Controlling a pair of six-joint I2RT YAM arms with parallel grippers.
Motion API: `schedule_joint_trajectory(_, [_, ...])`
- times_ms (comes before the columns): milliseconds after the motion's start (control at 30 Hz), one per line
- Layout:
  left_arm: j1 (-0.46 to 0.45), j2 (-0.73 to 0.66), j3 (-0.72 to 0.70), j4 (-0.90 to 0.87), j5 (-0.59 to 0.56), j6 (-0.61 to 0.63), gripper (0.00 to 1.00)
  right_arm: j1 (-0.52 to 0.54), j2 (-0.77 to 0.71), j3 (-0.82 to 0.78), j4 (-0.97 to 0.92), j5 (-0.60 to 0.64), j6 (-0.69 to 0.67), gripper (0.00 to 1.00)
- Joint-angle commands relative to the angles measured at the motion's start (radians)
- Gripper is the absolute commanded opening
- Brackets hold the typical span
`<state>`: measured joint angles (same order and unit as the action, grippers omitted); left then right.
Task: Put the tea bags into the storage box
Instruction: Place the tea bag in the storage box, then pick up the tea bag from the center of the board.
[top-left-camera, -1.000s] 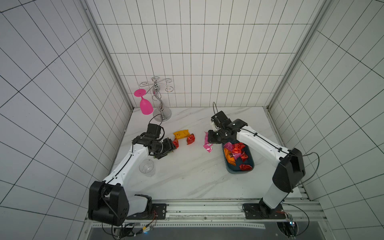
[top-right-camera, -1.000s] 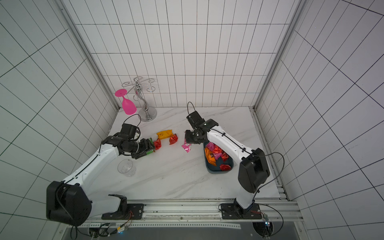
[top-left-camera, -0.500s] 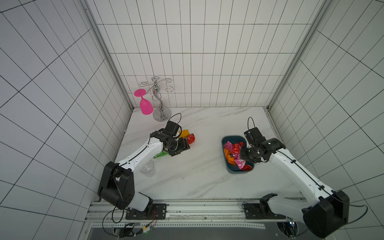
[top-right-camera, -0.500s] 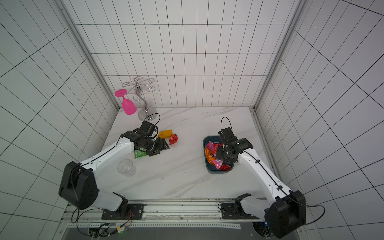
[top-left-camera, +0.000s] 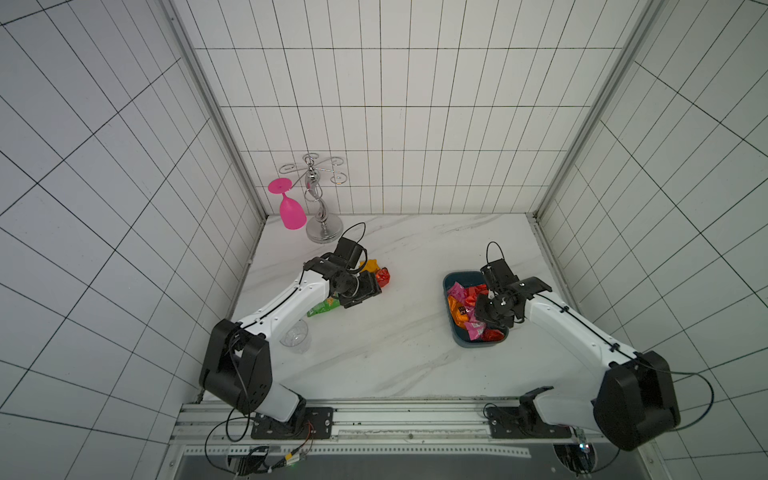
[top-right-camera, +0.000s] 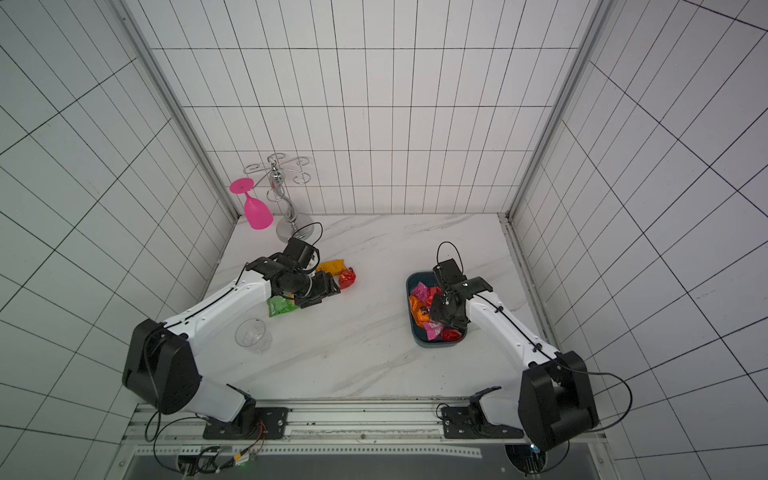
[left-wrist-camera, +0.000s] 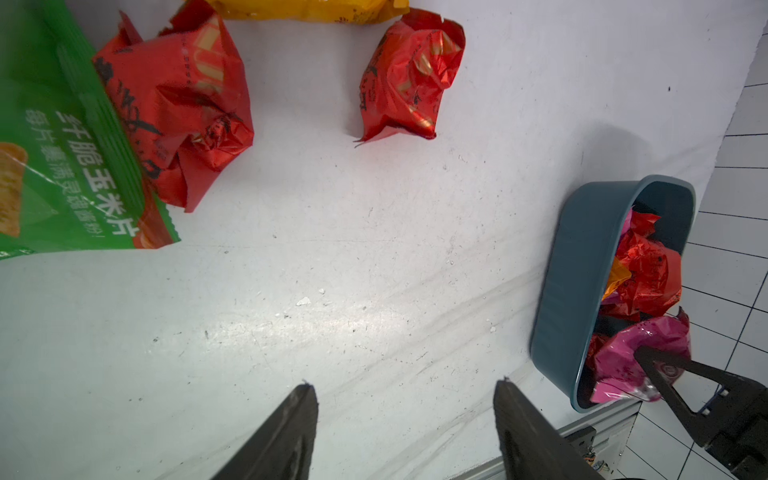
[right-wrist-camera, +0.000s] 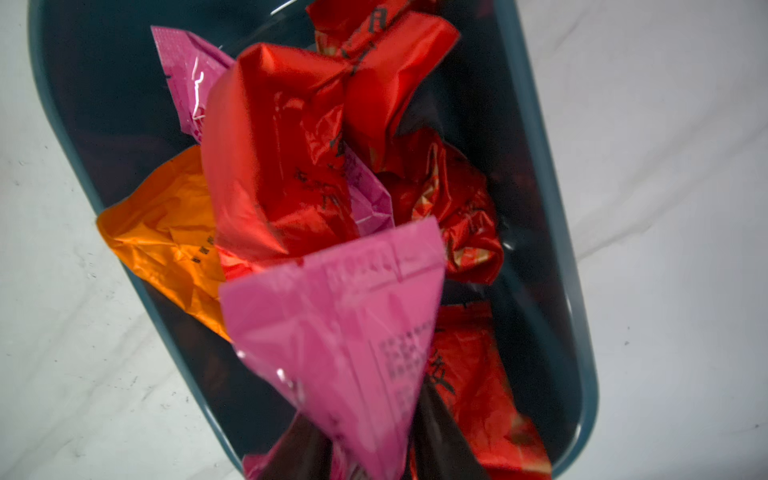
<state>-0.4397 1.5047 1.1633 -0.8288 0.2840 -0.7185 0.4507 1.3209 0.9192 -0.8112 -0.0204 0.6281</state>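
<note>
**Pink bag at the box, 3 more waiting on the table**

The right gripper (right-wrist-camera: 365, 405) hangs over the storage box (left-wrist-camera: 582, 282) with a pink tea bag (right-wrist-camera: 340, 316) between its fingers. Whether they pinch it or have let go cannot be told. The left gripper (left-wrist-camera: 405, 384) has its fingers apart and empty. 2 red tea bags (left-wrist-camera: 411, 79) and 1 orange tea bag (left-wrist-camera: 307, 8) lie beyond its tips. The likely next move is to close on the red one that lies clear of the green snack bag (left-wrist-camera: 62, 166).

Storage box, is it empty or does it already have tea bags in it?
Partly filled. The storage box holds a heap of red, pink and orange tea bags, with bare dark floor showing around them.
</note>
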Motion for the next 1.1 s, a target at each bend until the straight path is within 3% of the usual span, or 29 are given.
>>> schedule_joint_trajectory(0, [-0.003, -0.011, 0.0, -0.006, -0.027, 0.002, 0.71, -0.014, 0.027, 0.018, -0.001, 0.002, 0.007, 0.48])
schedule_joint_trajectory(267, [0.017, -0.05, -0.023, -0.025, -0.078, 0.003, 0.71, -0.014, -0.04, 0.118, -0.088, 0.089, -0.071, 0.59])
schedule_joint_trajectory(500, [0.122, -0.097, -0.07, -0.02, -0.072, -0.022, 0.71, 0.021, 0.044, 0.272, -0.039, -0.023, -0.124, 0.61])
schedule_joint_trajectory(800, [0.222, -0.145, -0.111, -0.046, -0.063, 0.046, 0.71, 0.199, 0.435, 0.566, 0.04, -0.086, -0.121, 0.64])
schedule_joint_trajectory(1067, [0.223, -0.158, -0.133, -0.035, -0.052, 0.087, 0.71, 0.258, 0.789, 0.89, 0.097, -0.151, -0.068, 0.79])
